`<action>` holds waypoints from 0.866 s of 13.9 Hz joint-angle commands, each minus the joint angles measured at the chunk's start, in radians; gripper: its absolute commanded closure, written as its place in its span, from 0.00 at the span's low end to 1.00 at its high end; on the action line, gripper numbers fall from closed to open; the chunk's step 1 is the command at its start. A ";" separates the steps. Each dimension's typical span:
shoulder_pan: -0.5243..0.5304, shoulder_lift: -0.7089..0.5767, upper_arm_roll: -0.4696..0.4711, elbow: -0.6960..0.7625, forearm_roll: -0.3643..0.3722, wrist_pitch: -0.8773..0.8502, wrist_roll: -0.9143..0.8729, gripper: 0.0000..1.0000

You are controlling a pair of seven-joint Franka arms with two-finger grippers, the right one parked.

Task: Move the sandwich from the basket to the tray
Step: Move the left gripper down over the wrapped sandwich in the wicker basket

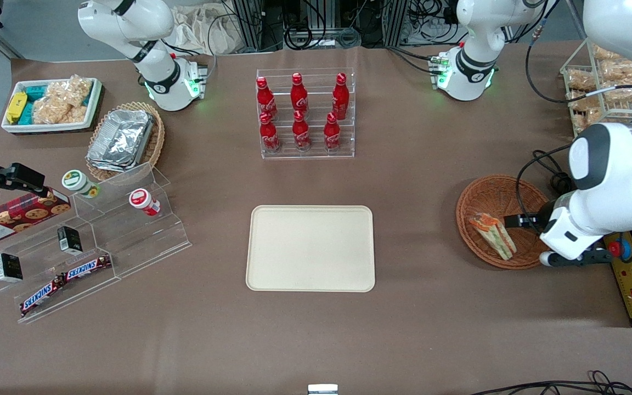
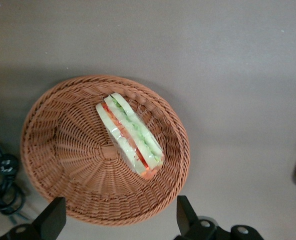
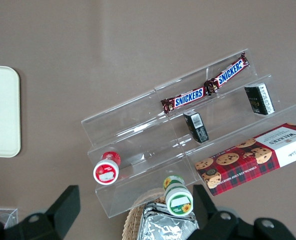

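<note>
Toward the working arm's end of the counter (image 1: 415,307), the basket (image 1: 486,203) sits with the sandwich (image 1: 492,235) inside it. Taking the basket as the landmark, the sandwich lies on its woven floor and leans up the wall nearest the tray (image 1: 310,248), its bread and filling layers showing edge-on through the clear wrap. In the wrist view the sandwich (image 2: 130,134) runs diagonally from the basket's (image 2: 62,150) middle toward its rim.

The end effector (image 1: 516,221) hangs above the basket's side that faces the working arm's end of the counter, close beside the sandwich. From the wrist camera its two dark fingers (image 2: 51,220) stand wide apart with nothing between them, so the end effector (image 2: 118,220) is open and holds nothing.

The tray lies flat on the counter, well apart from the basket toward the parked arm's end, bare. Farther from the front camera than the basket, a rack of red bottles (image 1: 305,112) stands past the tray.
</note>
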 commanded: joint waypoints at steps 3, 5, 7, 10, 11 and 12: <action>0.006 -0.013 0.001 -0.179 -0.002 0.230 -0.162 0.01; 0.006 0.033 0.002 -0.182 -0.002 0.278 -0.246 0.01; 0.006 0.057 0.002 -0.205 -0.002 0.338 -0.279 0.01; 0.009 0.066 0.004 -0.248 0.003 0.408 -0.283 0.01; 0.009 0.078 0.004 -0.255 0.006 0.424 -0.283 0.01; 0.009 0.086 0.005 -0.256 0.006 0.434 -0.283 0.03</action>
